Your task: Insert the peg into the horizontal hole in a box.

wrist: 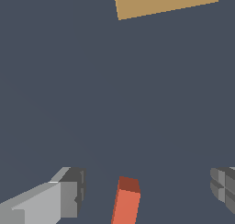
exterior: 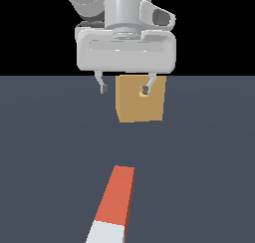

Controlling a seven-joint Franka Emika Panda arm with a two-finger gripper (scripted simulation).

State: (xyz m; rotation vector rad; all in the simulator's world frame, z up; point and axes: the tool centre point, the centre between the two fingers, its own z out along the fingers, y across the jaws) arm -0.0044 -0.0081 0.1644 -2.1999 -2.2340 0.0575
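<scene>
The peg lies flat on the dark grey floor, orange-red with its white end nearest the camera, its orange end pointing toward the box. The tan box stands farther back, its small square hole partly hidden behind one fingertip. My gripper hangs open and empty high above the floor, in front of the box. In the wrist view the peg's orange end shows between the two open fingers, and the box is at the frame's edge.
Dark grey floor all around the peg and box. No other objects in view.
</scene>
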